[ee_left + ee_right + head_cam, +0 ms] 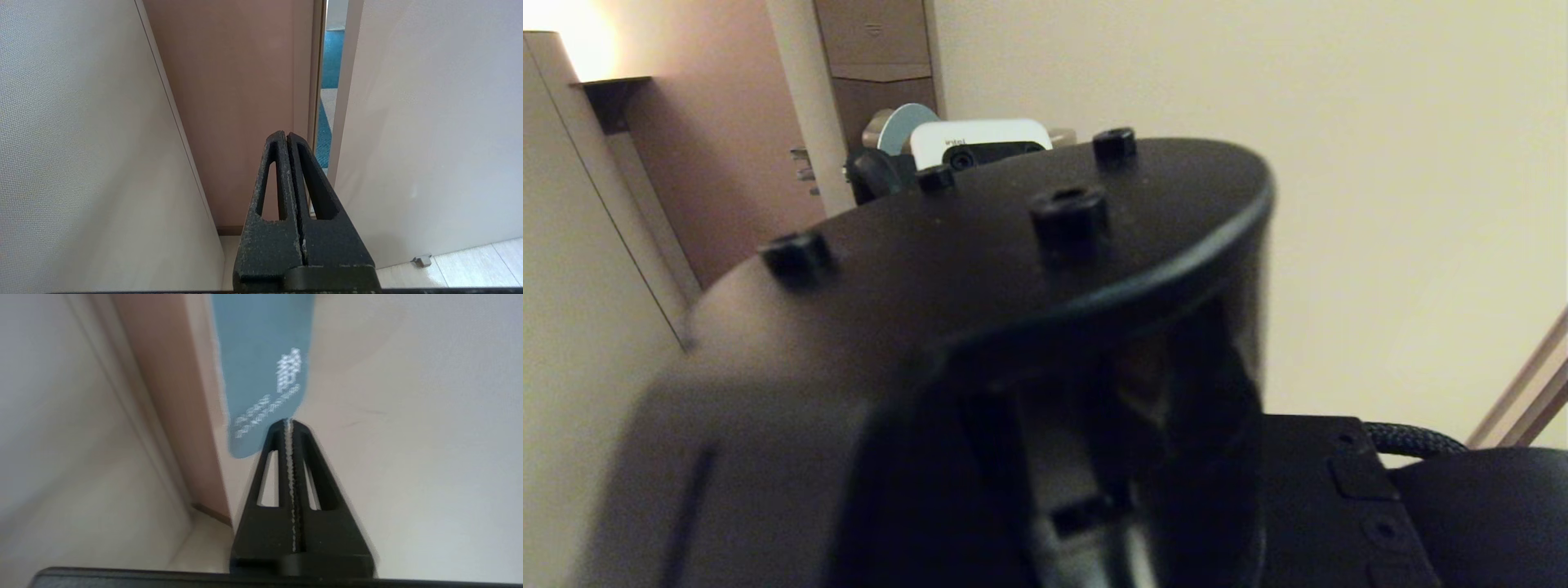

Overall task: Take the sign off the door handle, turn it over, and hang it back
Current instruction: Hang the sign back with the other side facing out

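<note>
Fingers of the right pincer (289, 426) are seen pressed together on the lower edge of the flat blue card sign (261, 367). Its long axis is run toward twelve o'clock from the tips. The left pincer (286, 136) is parked, shut and empty. Farther off, the handle is hidden.

The head view is dim and warm, lit by a glowing lamp (580, 41) in the upper left corner that burns out to white. The black arm (980, 367) fills the lower frame, close and out of focus, its left part smeared. The left wrist view is evenly lit and sharp, with soft daylight tones. The right wrist view is bright but motion-blurred: the sign (261, 371) shows smeared, unreadable white lettering.
</note>
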`<state>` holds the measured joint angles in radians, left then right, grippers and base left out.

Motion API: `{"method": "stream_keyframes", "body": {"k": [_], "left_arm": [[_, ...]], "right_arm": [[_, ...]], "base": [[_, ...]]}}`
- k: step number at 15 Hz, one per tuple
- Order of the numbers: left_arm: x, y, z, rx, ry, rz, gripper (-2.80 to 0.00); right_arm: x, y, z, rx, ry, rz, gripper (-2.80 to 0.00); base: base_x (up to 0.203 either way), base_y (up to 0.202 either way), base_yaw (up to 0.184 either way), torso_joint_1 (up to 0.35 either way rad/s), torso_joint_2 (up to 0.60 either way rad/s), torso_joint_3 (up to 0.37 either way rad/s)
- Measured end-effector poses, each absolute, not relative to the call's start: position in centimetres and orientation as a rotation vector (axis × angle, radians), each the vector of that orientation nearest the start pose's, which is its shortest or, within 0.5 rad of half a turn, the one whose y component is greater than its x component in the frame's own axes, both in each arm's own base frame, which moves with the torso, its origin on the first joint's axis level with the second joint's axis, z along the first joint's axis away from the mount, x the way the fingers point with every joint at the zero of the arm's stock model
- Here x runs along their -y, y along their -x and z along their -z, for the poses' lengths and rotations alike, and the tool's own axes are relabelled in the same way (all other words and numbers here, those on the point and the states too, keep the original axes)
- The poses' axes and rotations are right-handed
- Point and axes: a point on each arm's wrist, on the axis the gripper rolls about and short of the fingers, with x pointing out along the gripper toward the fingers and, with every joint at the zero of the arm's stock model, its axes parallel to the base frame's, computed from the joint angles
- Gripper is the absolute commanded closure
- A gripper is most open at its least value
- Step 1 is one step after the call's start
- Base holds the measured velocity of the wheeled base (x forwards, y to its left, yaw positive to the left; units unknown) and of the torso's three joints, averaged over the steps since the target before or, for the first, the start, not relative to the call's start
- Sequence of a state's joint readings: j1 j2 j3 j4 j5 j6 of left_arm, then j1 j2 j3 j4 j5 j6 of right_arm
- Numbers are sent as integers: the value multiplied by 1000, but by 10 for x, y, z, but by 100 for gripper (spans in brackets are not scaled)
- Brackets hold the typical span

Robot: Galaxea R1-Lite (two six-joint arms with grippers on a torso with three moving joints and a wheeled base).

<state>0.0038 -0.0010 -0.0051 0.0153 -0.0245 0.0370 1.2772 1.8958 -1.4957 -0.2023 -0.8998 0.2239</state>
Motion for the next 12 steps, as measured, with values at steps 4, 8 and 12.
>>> {"method": "stream_keyframes", "body": {"k": [4, 8, 12], "left_arm": [[1, 23, -75, -9, -37, 20, 0], [1, 23, -75, -9, -37, 20, 0], [1, 23, -75, -9, -38, 20, 0]], "right_arm": [[-359, -139, -264, -134, -43, -334, 0], [-364, -152, -264, -127, -55, -305, 0], [-375, -161, -261, -121, -60, -298, 0]], "base": [[0, 0, 0, 0, 0, 0], [0, 0, 0, 0, 0, 0], [0, 0, 0, 0, 0, 0]]}}
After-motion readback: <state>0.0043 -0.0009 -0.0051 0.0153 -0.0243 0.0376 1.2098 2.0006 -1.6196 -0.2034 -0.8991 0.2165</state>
